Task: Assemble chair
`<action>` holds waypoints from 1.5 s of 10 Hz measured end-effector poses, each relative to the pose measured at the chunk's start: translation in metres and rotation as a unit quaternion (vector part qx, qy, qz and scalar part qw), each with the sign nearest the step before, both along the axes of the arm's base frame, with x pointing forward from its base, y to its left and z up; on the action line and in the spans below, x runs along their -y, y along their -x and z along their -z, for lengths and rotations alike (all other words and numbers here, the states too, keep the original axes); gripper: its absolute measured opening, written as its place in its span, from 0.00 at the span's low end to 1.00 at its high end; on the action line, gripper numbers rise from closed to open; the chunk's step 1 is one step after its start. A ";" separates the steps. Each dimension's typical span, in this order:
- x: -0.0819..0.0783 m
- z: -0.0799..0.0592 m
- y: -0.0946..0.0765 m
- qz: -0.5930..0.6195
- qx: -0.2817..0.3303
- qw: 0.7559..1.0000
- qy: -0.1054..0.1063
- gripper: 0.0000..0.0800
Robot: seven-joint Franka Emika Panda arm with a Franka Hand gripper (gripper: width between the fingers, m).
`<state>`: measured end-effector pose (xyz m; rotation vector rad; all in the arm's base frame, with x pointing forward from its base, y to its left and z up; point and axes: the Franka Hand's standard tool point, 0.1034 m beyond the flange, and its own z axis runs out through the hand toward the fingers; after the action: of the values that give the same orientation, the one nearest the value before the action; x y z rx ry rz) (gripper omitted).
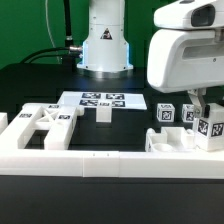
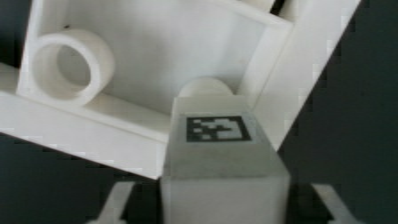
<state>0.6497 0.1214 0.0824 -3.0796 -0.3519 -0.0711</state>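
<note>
Only the exterior view showed the whole table. In it, the pincer (image 1: 206, 112) hung low under the big white wrist. Two small tagged blocks (image 1: 163, 113) (image 1: 187, 115) stood just beside the pincer, toward the exterior view's left. Farther that way lay the marker board (image 1: 100, 99). An open frame part (image 1: 45, 122) lay well apart from the pincer. The arm's base (image 1: 105, 45) stood far behind the marker board. A long border rail (image 1: 100, 163) ran along the front, nearer the camera than the pincer. From there, the pincer's tips were too small to see well.

The wrist view showed what the other view could not. A chair leg (image 2: 217, 130) with a square black-and-white tag stuck straight out from the middle of the pincer (image 2: 222, 205). The fingers (image 2: 128, 200) sat on both sides of the leg, drawn in close against it. So the pincer was nearly closed and gripped the chair leg. Just past the leg's end lay a flat white part (image 2: 169, 80) with a round ring on it. It could not be told whether the leg touched that part.
</note>
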 end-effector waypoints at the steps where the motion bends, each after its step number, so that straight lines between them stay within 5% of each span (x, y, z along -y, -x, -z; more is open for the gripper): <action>1: 0.000 0.000 0.000 0.060 -0.003 0.998 -0.003 0.36; 4: 0.001 0.001 0.001 0.252 -0.013 0.968 -0.009 0.36; 10: 0.003 0.001 0.001 0.437 -0.021 0.899 -0.017 0.36; 15: 0.003 0.003 0.001 0.678 -0.035 0.732 -0.065 0.36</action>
<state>0.6485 0.1189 0.0795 -2.4185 1.7830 -0.0109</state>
